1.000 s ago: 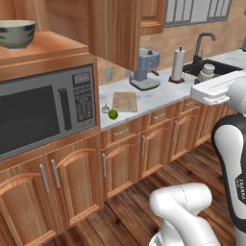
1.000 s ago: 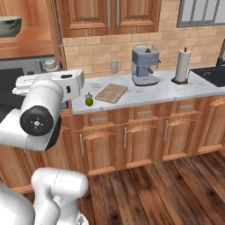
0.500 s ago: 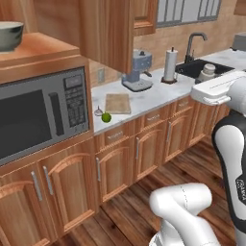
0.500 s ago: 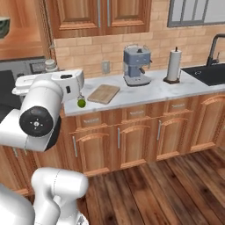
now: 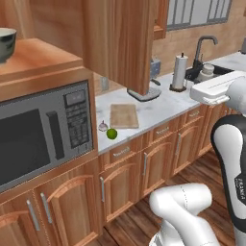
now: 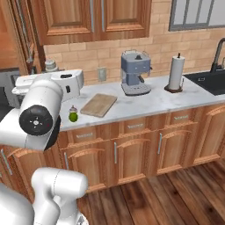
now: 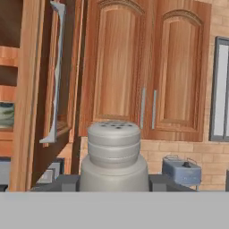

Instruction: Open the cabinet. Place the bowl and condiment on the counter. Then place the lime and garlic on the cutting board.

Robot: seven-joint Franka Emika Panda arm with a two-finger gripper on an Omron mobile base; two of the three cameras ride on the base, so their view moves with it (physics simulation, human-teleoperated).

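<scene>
My gripper point(image 7: 114, 181) is shut on the condiment point(image 7: 114, 154), a pale grey shaker with a holed cap; its top also pokes up above my hand point(image 6: 51, 66) point(image 5: 207, 71). The cabinet door point(image 5: 120, 43) stands swung open, its grey bar handle point(image 7: 56, 76) edge-on. On the shelf inside sits the bowl point(image 5: 6, 42). On the counter point(image 5: 158, 108) lie the lime point(image 5: 111, 133) point(image 6: 73, 116) and the garlic point(image 5: 102, 126), just left of the cutting board point(image 5: 124, 116) point(image 6: 99, 104), which is bare.
A coffee machine point(image 6: 135, 72) and a paper-towel roll point(image 6: 176, 72) stand at the back of the counter, with a sink and faucet point(image 5: 204, 48) further right. A microwave point(image 5: 43, 129) sits under the bowl's shelf. Closed wall cabinets point(image 7: 147, 71) hang above the counter.
The base has driven, so the counter and its things have slid across both base views. The arm keeps its pose and the shaker stays in the grip.
</scene>
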